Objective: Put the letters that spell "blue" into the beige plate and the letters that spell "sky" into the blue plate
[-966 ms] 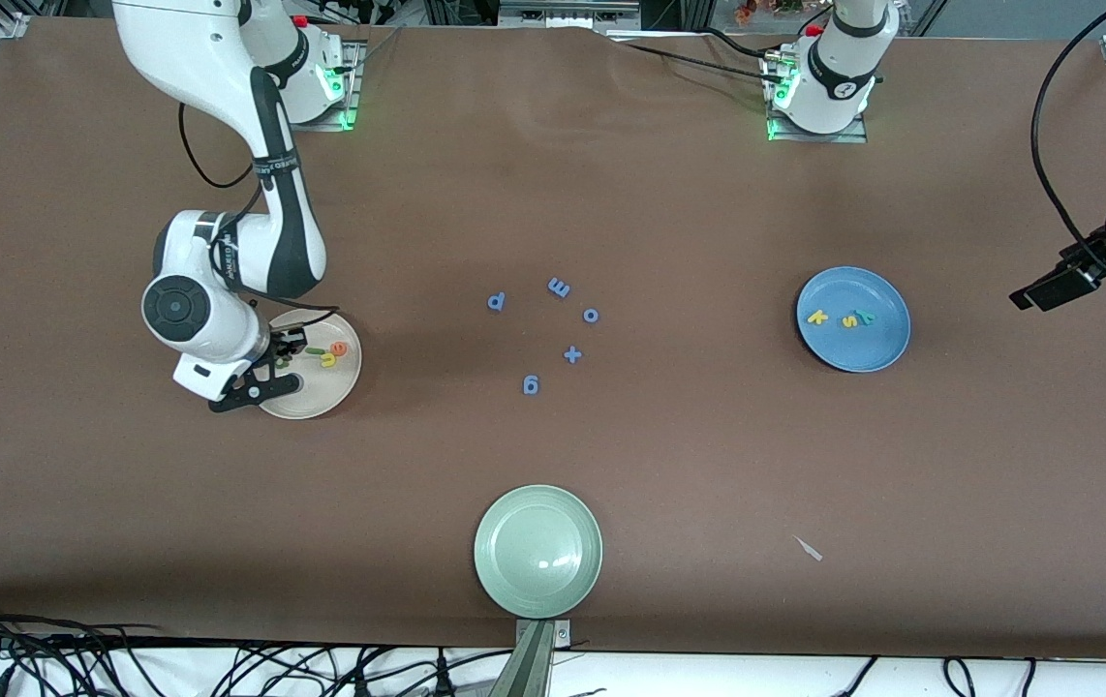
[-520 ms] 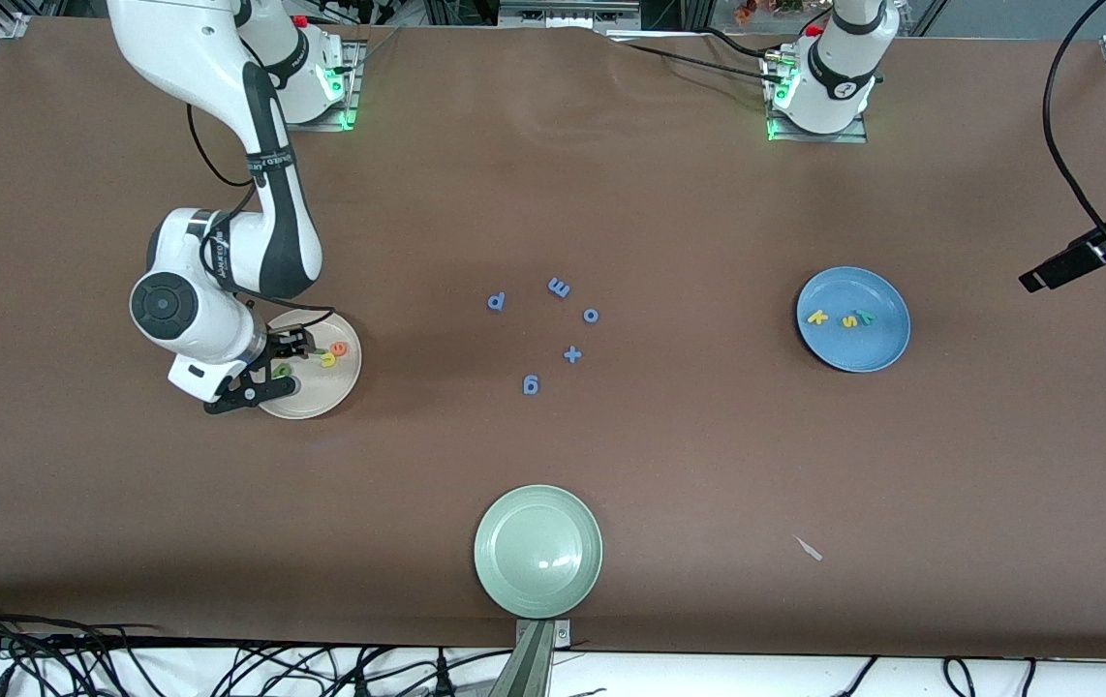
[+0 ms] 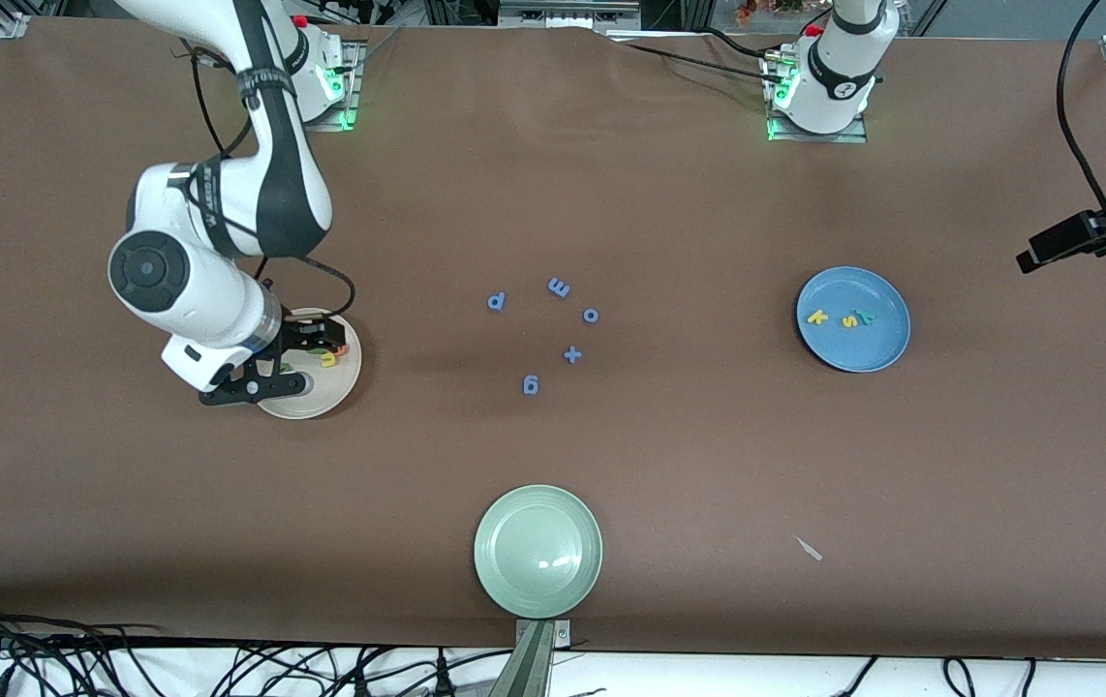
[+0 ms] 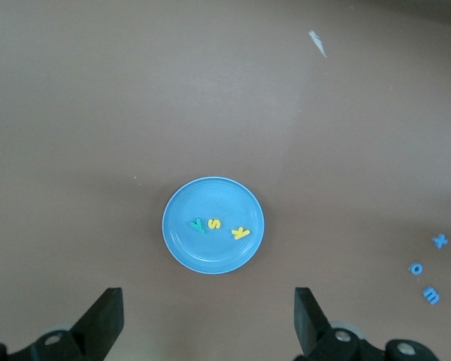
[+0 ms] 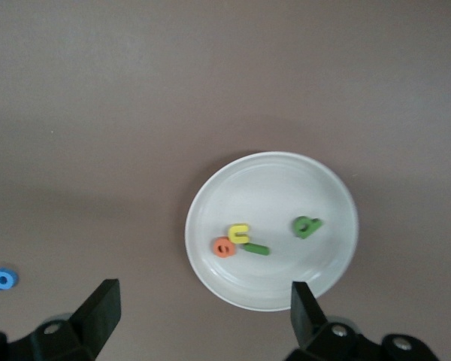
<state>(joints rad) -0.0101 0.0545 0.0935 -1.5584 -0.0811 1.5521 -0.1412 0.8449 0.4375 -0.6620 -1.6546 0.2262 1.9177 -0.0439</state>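
The right claw (image 3: 306, 341) hangs over the beige plate (image 3: 321, 392) at the left middle of the front view, its fingers (image 5: 98, 312) spread apart and empty. In the right wrist view the plate holds all four letters: the orange e (image 5: 224, 247), the yellow u (image 5: 239, 234) and the thin light-green l (image 5: 256, 249) touching in a cluster, the dark-green b (image 5: 307, 226) apart from them.

The left claw (image 4: 207, 320) is up over the blue plate (image 3: 877, 353), fingers wide apart, holding nothing. That plate, at the right middle of the front view, carries the yellow k (image 3: 815, 317), the yellow s (image 3: 847, 320) and the teal y (image 3: 865, 317) in a row.

Five all-blue letters (image 3: 531, 385) lie on the brown worktop (image 3: 669, 194) at the frame's centre. A pale green plate (image 3: 538, 552) sits at the bottom centre.
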